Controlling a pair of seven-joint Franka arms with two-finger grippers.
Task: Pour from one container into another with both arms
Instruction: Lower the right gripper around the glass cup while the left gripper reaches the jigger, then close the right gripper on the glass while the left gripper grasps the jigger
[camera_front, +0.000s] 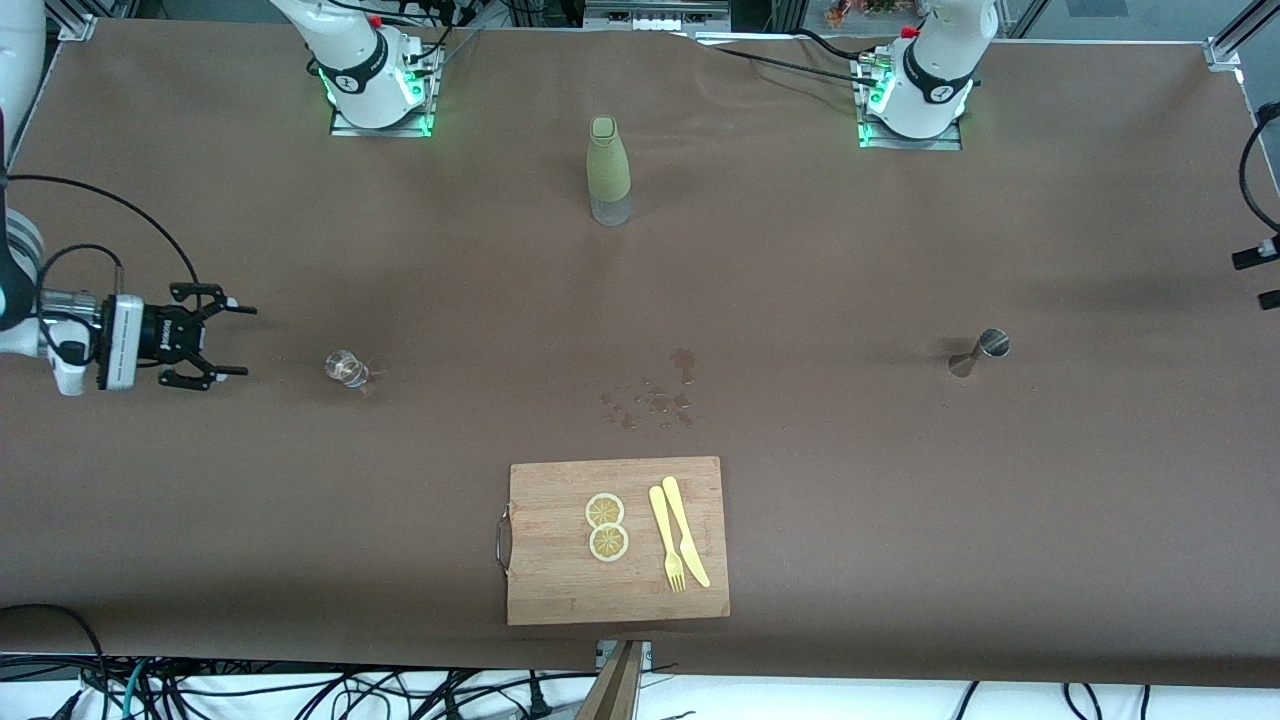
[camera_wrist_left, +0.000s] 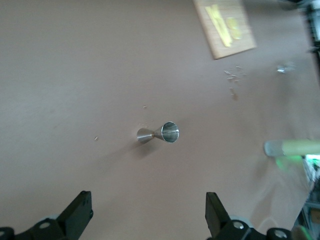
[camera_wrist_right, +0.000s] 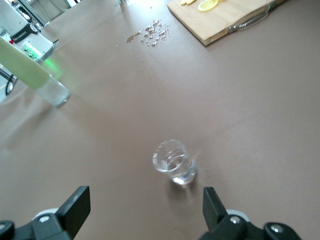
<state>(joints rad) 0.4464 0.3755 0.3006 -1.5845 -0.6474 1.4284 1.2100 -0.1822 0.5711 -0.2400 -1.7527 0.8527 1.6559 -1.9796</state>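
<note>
The little glass (camera_front: 346, 368) looks thin and see-through, so it will break if it is squeezed hard or knocked over. It is smooth too, and could slip. It looks light. The best place to hold it is around its round side, about halfway up, with one finger on each side.

The metal cup (camera_front: 981, 352) is shaped like two small cones joined at a thin waist. It is hard and will not bend, but it is shiny and slippery, and it looks easy to tip. The thin waist or the cone just above it seems a good place to pinch.

The right gripper (camera_front: 212, 342) hangs low over the bench (camera_front: 900, 520) with its jaws wide open and nothing in them. The glass stands on the bench a short way in front of the open jaws, lined up with the gap between them but not yet inside it.

The left gripper (camera_wrist_left: 150, 212) is up over the bench, jaws wide open and empty. The metal cup sits below and ahead of the jaws, about in the middle of the gap, still well apart from them.

A tall green bottle (camera_front: 608, 170) stands well apart from both sets of jaws.
</note>
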